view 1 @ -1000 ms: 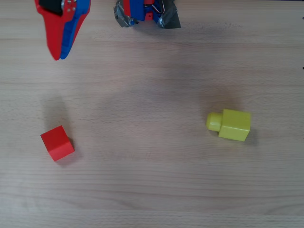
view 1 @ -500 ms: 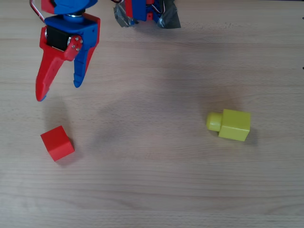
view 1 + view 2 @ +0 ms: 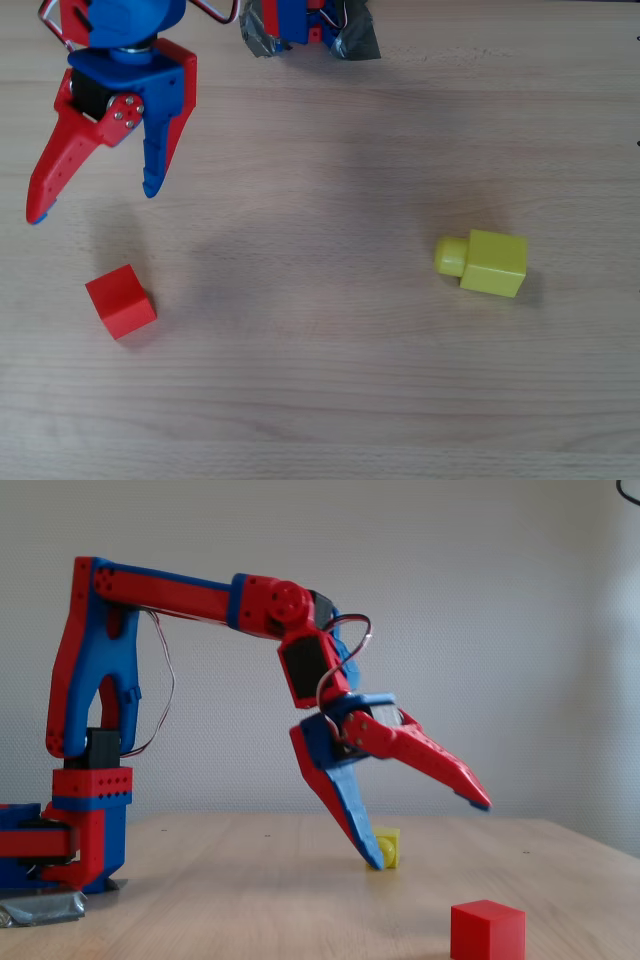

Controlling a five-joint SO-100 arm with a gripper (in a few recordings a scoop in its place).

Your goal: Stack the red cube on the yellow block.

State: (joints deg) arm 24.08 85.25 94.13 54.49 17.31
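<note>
The red cube (image 3: 121,301) (image 3: 487,931) rests on the wooden table at the left of the overhead view. Far to its right lies the yellow block (image 3: 487,261) (image 3: 387,847) on its side, its round stud pointing left. My red-and-blue gripper (image 3: 92,203) (image 3: 428,832) hangs open above the table, just beyond the cube, its fingers spread wide. The red finger (image 3: 55,174) reaches further than the blue finger (image 3: 160,150). Nothing is between them.
The arm's base (image 3: 305,25) (image 3: 70,840) is taped to the table at the top edge of the overhead view. A plain wall stands behind the table in the fixed view.
The gripper has opened from shut to wide open and has come down towards the red cube. The cube and the yellow block have not moved.
</note>
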